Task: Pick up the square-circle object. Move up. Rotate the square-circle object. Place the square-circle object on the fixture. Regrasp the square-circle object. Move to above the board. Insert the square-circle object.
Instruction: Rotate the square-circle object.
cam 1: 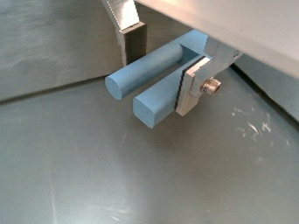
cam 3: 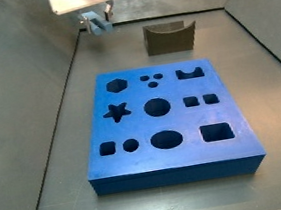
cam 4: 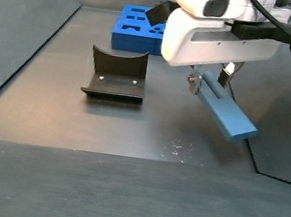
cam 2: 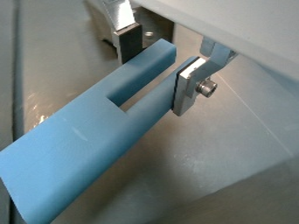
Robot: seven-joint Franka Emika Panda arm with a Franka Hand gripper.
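in a wrist view we see the hand (cam 1: 163,68) clamped on the light blue peg (cam 1: 149,80), its silver fingers (cam 1: 194,83) pressed on either side, the peg sticking out over the grey worktop (cam 1: 82,166). in a wrist view the same peg (cam 2: 100,144) runs long and notched between the fingers (cam 2: 191,86) of the hand (cam 2: 158,59). in a side view the hand (cam 3: 94,23) hangs near the far left corner, left of the dark fixture (cam 3: 169,37) and beyond the blue board (cam 3: 164,123). in a side view the hand (cam 4: 209,81) holds the peg (cam 4: 226,112) tilted above the worktop (cam 4: 106,126), right of the fixture (cam 4: 115,75), with the board (cam 4: 135,28) behind.
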